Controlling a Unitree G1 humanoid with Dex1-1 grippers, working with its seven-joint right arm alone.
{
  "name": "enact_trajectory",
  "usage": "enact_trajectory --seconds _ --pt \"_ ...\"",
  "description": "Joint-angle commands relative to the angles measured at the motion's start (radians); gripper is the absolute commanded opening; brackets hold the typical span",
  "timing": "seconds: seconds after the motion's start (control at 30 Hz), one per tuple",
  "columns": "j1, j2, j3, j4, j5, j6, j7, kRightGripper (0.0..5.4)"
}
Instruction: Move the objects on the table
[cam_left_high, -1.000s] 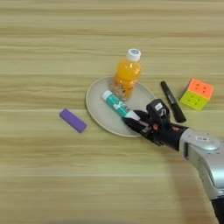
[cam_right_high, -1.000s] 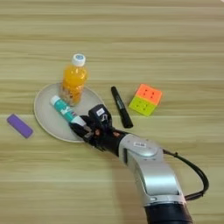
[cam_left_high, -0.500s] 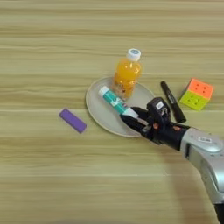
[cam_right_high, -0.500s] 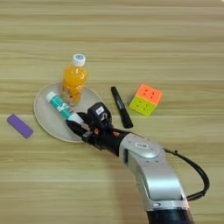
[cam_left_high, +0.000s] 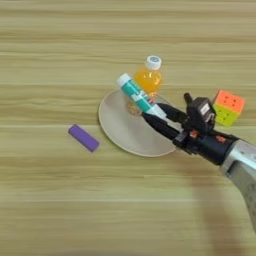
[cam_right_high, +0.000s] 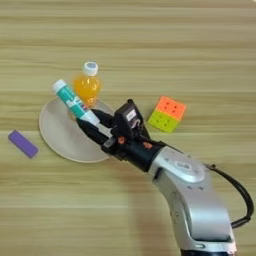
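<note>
- One each in the left eye view: orange drink bottle (cam_left_high: 149, 77), white-and-teal tube (cam_left_high: 138, 97), puzzle cube (cam_left_high: 227, 107), beige plate (cam_left_high: 116, 129), purple block (cam_left_high: 83, 137), all but the tube on the table (cam_left_high: 60, 200).
- The right gripper (cam_left_high: 156, 115) comes in from the right; its two black fingers are clamped on the tube's lower, near end. The tube slants up and left over the plate's far part, cap end beside the bottle.
- Bottle stands at the plate's far rim. Cube lies right of the gripper, well apart from the plate. Purple block lies just left of the plate.
- Change from a second ago: the tube then lay flat on the plate; now it is raised and tilted, cap nearer the bottle. The marker pen, then plain beside the arm, now shows only as a black tip (cam_left_high: 187, 96) behind the gripper body.
- Right eye view: the same single bottle (cam_right_high: 88, 83), tube (cam_right_high: 75, 102), cube (cam_right_high: 167, 114), plate (cam_right_high: 56, 137), purple block (cam_right_high: 23, 144).
- Only this view shows the whole silver forearm (cam_right_high: 192, 192) down to the near edge, and a black cable (cam_right_high: 239, 192) looping at its right. The marker is hidden here behind the gripper (cam_right_high: 95, 123).
</note>
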Motion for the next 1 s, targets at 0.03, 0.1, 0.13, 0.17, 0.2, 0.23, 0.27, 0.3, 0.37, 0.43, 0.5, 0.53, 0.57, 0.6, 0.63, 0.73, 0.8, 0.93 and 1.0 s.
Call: enact_trajectory --seconds 0.03,0.1,0.13,0.17,0.2,0.23,0.27,0.3,0.37,0.43,0.5,0.53,0.57,0.6,0.63,0.73,0.8,0.93,1.0 --pt "-0.054 -0.049 -0.139 -0.083 0.087 -0.011 -0.043 1.71" --pt "-0.061 -0.056 -0.191 -0.087 0.119 -0.005 -0.058 1.71" --pt "-0.066 -0.063 -0.227 -0.086 0.137 -0.003 -0.069 1.71" --pt "-0.071 -0.07 -0.258 -0.085 0.153 0.0 -0.081 1.71" --pt "-0.076 -0.076 -0.287 -0.083 0.165 0.003 -0.093 1.71" --pt "-0.08 -0.081 -0.306 -0.082 0.173 0.006 -0.105 1.71" --pt "-0.086 -0.086 -0.326 -0.078 0.18 0.008 -0.116 1.71" --pt "-0.092 -0.09 -0.341 -0.073 0.186 0.01 -0.127 1.71" --pt "-0.111 -0.095 -0.359 -0.049 0.179 0.009 -0.161 1.71" --pt "-0.13 -0.091 -0.343 -0.011 0.143 0.001 -0.193 1.71" --pt "-0.148 -0.083 -0.298 0.042 0.081 -0.017 -0.225 1.71" --pt "-0.155 -0.081 -0.281 0.068 0.059 -0.027 -0.234 1.71" --pt "-0.159 -0.079 -0.269 0.093 0.041 -0.037 -0.238 1.71" --pt "-0.163 -0.079 -0.262 0.111 0.03 -0.044 -0.241 1.71" --pt "-0.168 -0.08 -0.258 0.134 0.013 -0.056 -0.248 1.71" --pt "-0.191 -0.099 -0.269 0.231 -0.068 -0.121 -0.297 1.71" --pt "-0.213 -0.114 -0.292 0.299 -0.106 -0.16 -0.335 1.71" --pt "-0.247 -0.138 -0.335 0.407 -0.148 -0.215 -0.393 1.71" --pt "-0.253 -0.145 -0.345 0.433 -0.161 -0.234 -0.407 1.71"
